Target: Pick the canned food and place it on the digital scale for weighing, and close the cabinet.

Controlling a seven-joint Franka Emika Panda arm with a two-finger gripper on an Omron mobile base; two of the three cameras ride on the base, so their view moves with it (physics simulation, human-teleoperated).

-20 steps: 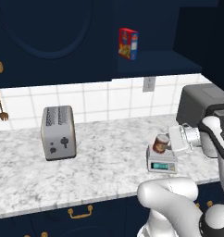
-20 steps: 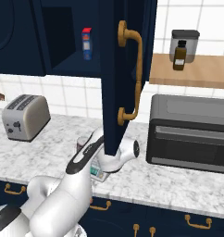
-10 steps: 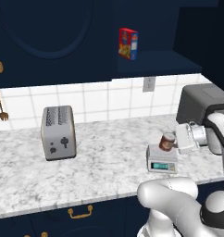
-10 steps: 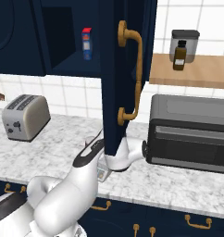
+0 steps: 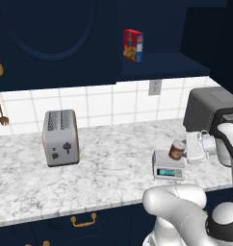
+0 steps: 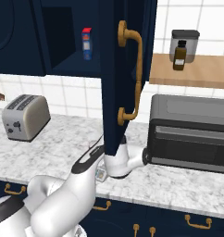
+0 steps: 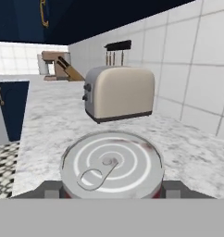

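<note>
Canned food point(image 5: 176, 150) on digital scale point(image 5: 168, 166) at frame right, pincer point(image 5: 188, 150) clenched around the tin — cabinet point(image 6: 124, 74) door open, toaster point(image 5: 60, 138) left on marble bench point(image 5: 109, 168).

canned food point(image 5: 176, 150) now tilted sideways

canned food point(image 5: 176, 150): red-brown label, silver lid with ringed grooves and a pull tab
digital scale point(image 5: 168, 165): light grey, teal display on the front
cabinet point(image 6: 118, 69): dark navy doors, brass handles
toaster point(image 5: 61, 138): grey with dark slots and knobs
box point(image 5: 133, 45): red, blue and yellow
bench point(image 5: 104, 168): white marble with grey veins
wall tiles point(image 5: 113, 103): white, grey grout
oven point(image 6: 190, 132): dark grey
bottle point(image 6: 179, 55): brown, on a tan wooden shelf
</note>
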